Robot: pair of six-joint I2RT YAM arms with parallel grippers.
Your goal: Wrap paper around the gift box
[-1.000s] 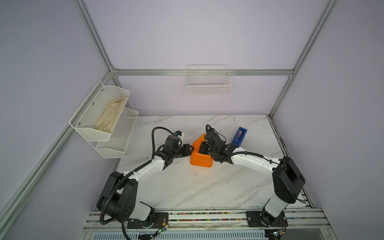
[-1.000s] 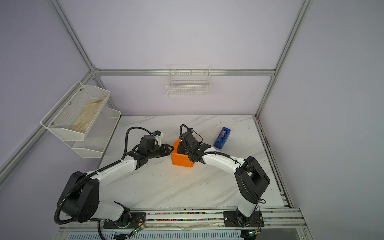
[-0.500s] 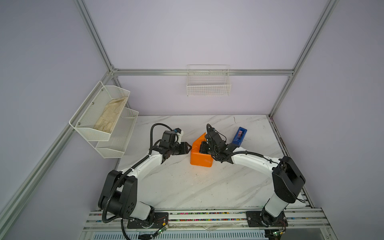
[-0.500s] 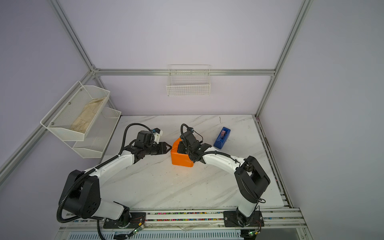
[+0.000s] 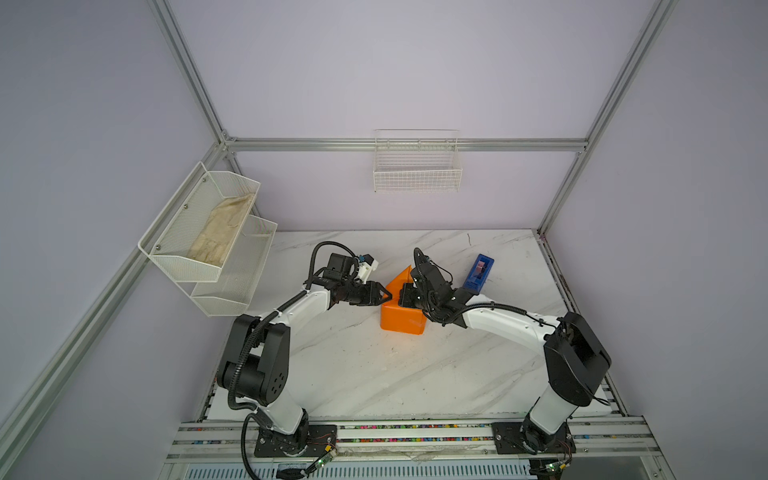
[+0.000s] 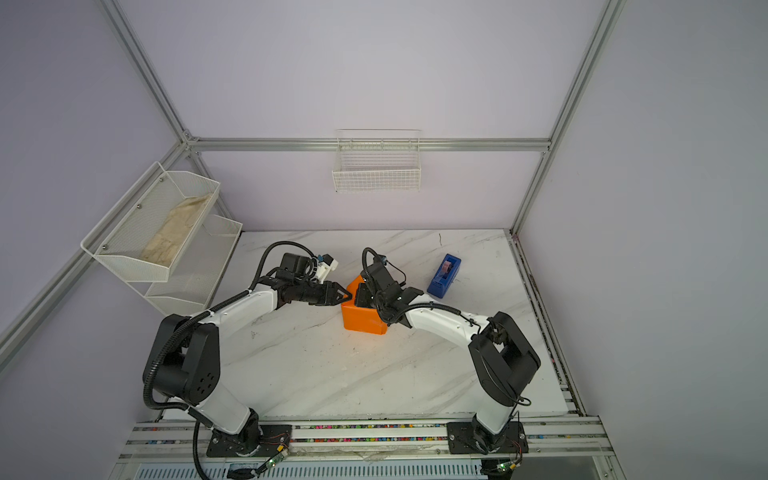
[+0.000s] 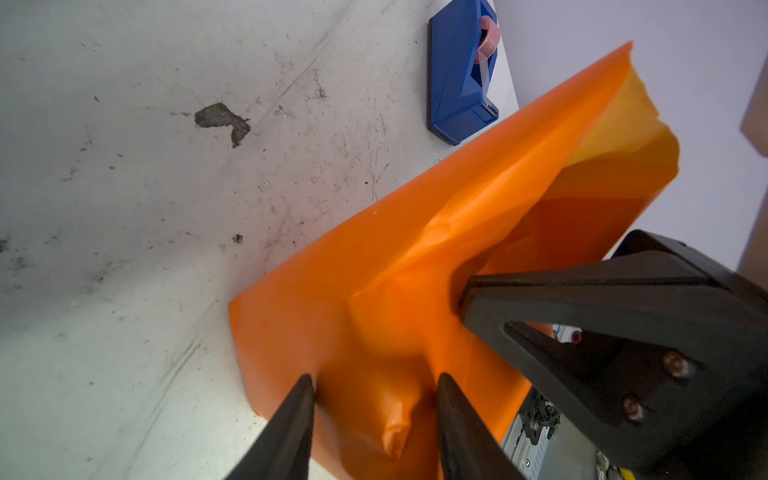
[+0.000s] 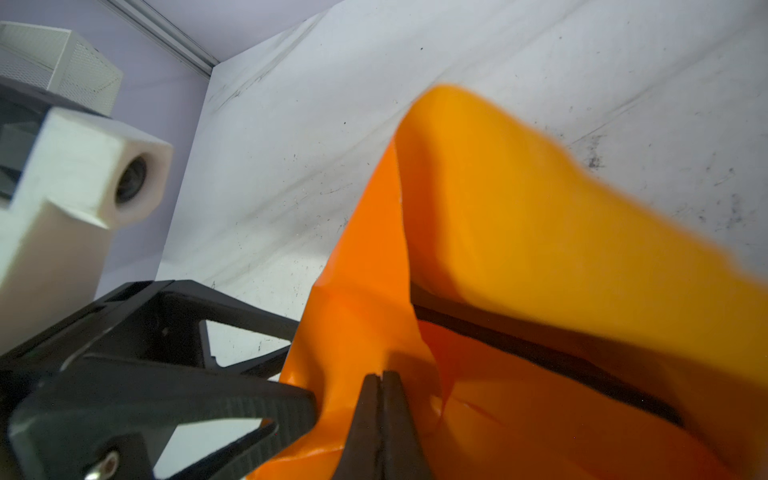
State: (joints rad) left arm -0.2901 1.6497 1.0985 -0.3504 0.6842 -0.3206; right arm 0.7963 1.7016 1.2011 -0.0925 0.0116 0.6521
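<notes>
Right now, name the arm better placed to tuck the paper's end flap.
Left, likely: the left claw stands open astride the paper at that end; the shut right claw sits on its top.

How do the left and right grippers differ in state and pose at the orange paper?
The left gripper has its jaws apart, while the right gripper has its jaws pressed shut. The left gripper meets the paper from the side, with a bulge of paper between its tips. The right gripper comes down from above into the top fold. Both are black, and both appear to touch the paper.
</notes>
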